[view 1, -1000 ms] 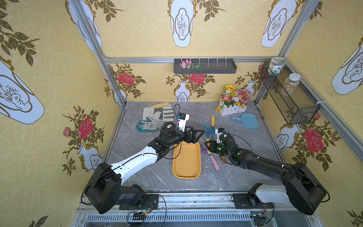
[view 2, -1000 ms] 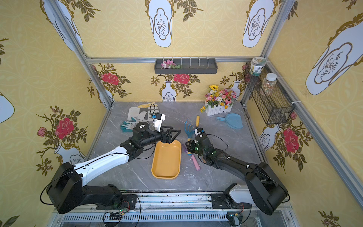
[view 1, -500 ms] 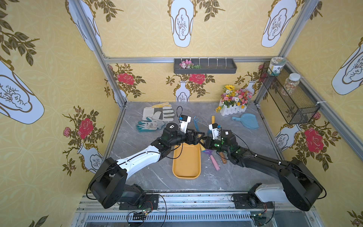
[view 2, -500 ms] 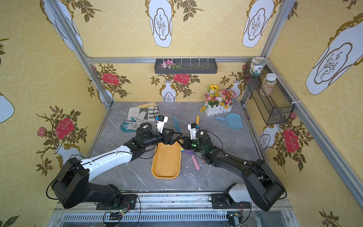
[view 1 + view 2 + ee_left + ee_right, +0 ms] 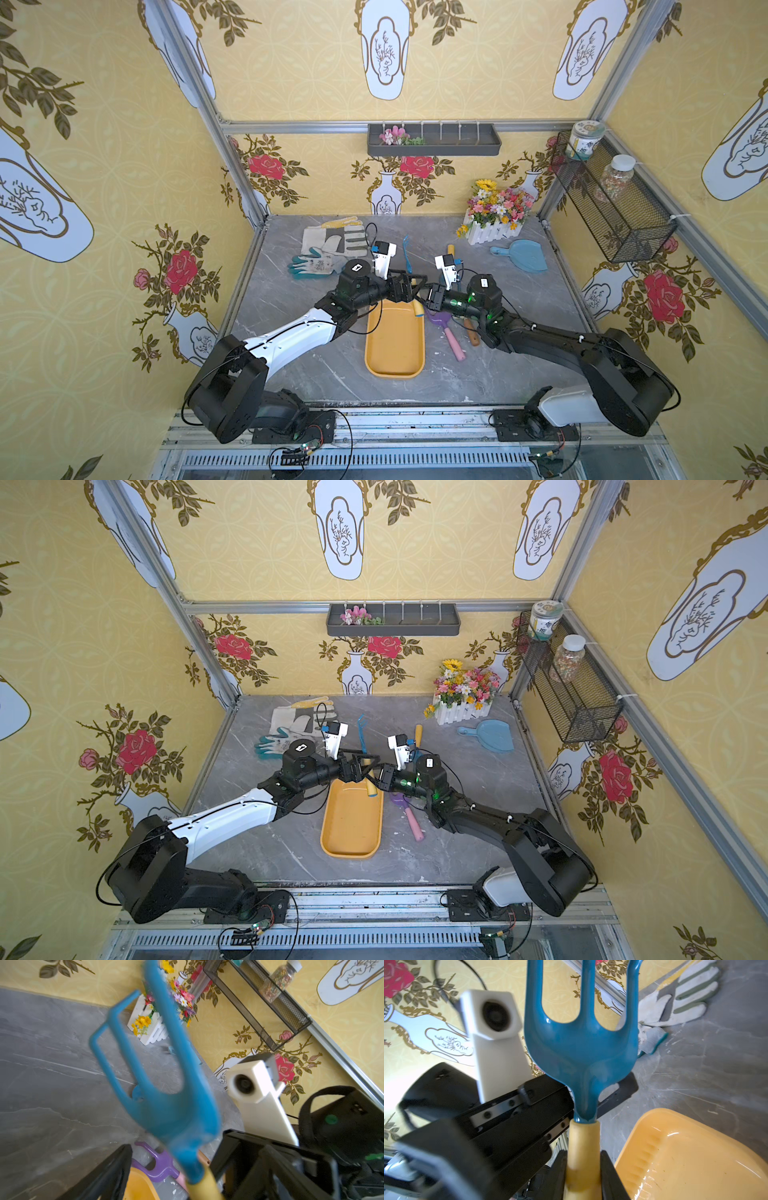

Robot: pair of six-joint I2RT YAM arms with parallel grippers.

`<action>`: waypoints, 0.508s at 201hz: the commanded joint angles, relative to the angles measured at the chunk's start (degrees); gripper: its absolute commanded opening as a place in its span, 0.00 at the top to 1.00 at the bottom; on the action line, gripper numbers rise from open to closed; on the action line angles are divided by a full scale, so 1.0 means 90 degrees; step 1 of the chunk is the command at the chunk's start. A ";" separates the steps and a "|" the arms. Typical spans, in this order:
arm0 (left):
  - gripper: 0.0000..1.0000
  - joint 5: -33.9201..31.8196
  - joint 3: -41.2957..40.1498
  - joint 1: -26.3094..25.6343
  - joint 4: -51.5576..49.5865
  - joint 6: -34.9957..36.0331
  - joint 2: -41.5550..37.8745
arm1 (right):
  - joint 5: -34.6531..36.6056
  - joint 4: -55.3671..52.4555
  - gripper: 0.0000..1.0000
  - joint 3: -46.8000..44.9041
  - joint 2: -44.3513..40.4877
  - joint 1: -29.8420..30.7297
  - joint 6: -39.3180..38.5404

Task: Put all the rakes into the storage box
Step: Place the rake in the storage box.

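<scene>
**Rake held over the far end of the box**

Our right gripper (image 5: pixel 582 1172) pinches the rake (image 5: pixel 581 1043) by its yellow handle, one finger pressed on each side. The rake stands nearly upright, its blue tines pointing up and toward the far wall. In both top views the lower end of the handle hangs over the far right corner of the storage box (image 5: pixel 395 353), so the rake (image 5: pixel 407 255) is above the box and not lying in it. We cannot tell whether the handle's tip touches the rim.

Our left gripper (image 5: pixel 404 286) comes in from the left with its jaws spread wide. They straddle the rake near where the blue head joins the handle. We cannot tell whether either jaw touches it.

The box lies lengthwise at the middle of the grey table (image 5: pixel 291 291), with nothing lying on its floor. Just to its right lies a purple fork (image 5: pixel 446 332) with a pink handle. Work gloves (image 5: pixel 332 245) sit at the far left and a blue dustpan (image 5: pixel 521 255) at the far right.
</scene>
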 commanded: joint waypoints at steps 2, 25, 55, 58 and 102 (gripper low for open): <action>0.00 0.0139 -0.0187 0.0168 0.0193 -0.0152 -0.0010 | -0.0142 -0.0571 1.00 0.0249 -0.0288 0.0115 -0.0749; 0.00 0.0448 -0.0164 0.0227 0.0425 -0.0250 0.0107 | -0.0174 -0.1123 1.00 0.0429 -0.0368 0.0279 -0.1002; 0.00 0.0905 -0.0103 0.0226 0.0768 -0.0451 0.0323 | -0.0097 -0.1155 1.00 0.0420 -0.0311 0.0392 -0.0995; 0.00 0.0935 -0.0105 0.0227 0.0797 -0.0467 0.0339 | -0.0088 -0.1127 1.00 0.0402 -0.0309 0.0395 -0.0979; 0.49 0.1321 -0.0127 0.0246 0.1029 -0.0664 0.0506 | 0.0049 -0.1165 1.00 0.0326 -0.0395 0.0402 -0.0963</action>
